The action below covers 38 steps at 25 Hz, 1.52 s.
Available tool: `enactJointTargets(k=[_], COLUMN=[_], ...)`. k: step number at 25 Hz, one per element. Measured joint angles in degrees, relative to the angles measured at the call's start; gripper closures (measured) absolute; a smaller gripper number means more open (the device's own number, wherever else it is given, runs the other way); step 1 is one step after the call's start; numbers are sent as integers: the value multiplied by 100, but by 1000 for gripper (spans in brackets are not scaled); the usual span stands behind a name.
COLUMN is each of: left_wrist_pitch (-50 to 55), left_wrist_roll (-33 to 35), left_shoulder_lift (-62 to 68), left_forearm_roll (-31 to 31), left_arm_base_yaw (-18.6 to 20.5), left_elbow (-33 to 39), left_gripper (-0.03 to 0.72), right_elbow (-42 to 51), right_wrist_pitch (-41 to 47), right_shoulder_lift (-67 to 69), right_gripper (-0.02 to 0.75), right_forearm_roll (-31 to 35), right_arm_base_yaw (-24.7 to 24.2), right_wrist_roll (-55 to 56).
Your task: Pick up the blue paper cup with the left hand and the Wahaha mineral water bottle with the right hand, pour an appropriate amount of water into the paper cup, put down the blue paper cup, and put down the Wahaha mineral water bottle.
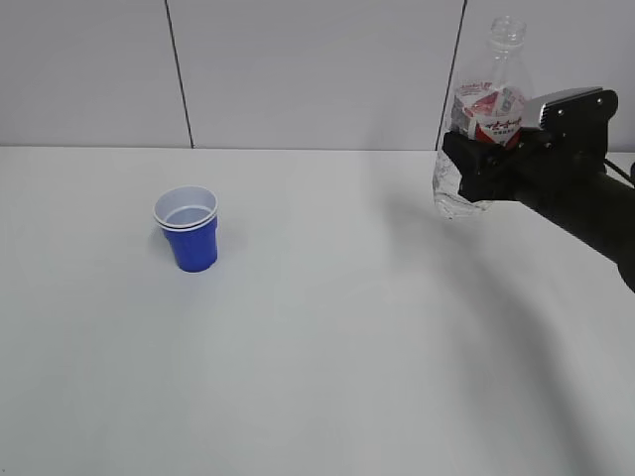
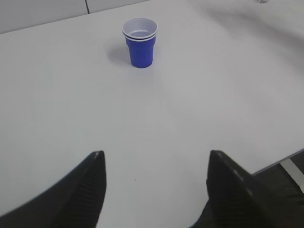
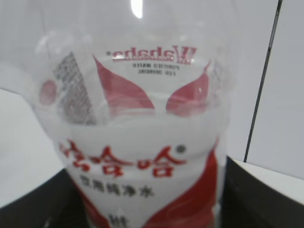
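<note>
Blue cup [image 1: 189, 229] stands alone on the counter [image 1: 327, 347], left hand [image 2: 154, 187] spread apart, well short. Right hand [image 1: 483, 159] clamps the upright bottle [image 1: 486, 109] aloft, probably to keep water in.

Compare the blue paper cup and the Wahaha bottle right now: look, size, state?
The blue paper cup is short, opaque blue with a white inside; the Wahaha bottle is tall, clear and ribbed, with a red-and-white label.
The cup stands free on the table; the bottle is clamped in the right gripper and held off the table.
The left gripper is open, well short of the cup.
Shared: both upright, both open-topped.
</note>
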Motion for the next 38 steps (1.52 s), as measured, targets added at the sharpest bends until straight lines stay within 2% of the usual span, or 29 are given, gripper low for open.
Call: enactJointTargets(k=[12,29,38], left_wrist_pitch=[0,-2,-2], left_wrist_roll=[0,0,0], left_shoulder_lift=[0,0,0], left_forearm_roll=[0,0,0], left_arm_base_yaw=[0,0,0], left_elbow=[0,0,0], left_gripper=[210,211,210], right_elbow=[-358,-290,-280], right_wrist_pitch=[-233,-188,-989], right_shoulder_lift=[988,1128,1517], right_gripper=[295,295,295], right_forearm_roll=[0,0,270], right_arm_base_yaw=[0,0,0], right_wrist_roll=[200,200,200])
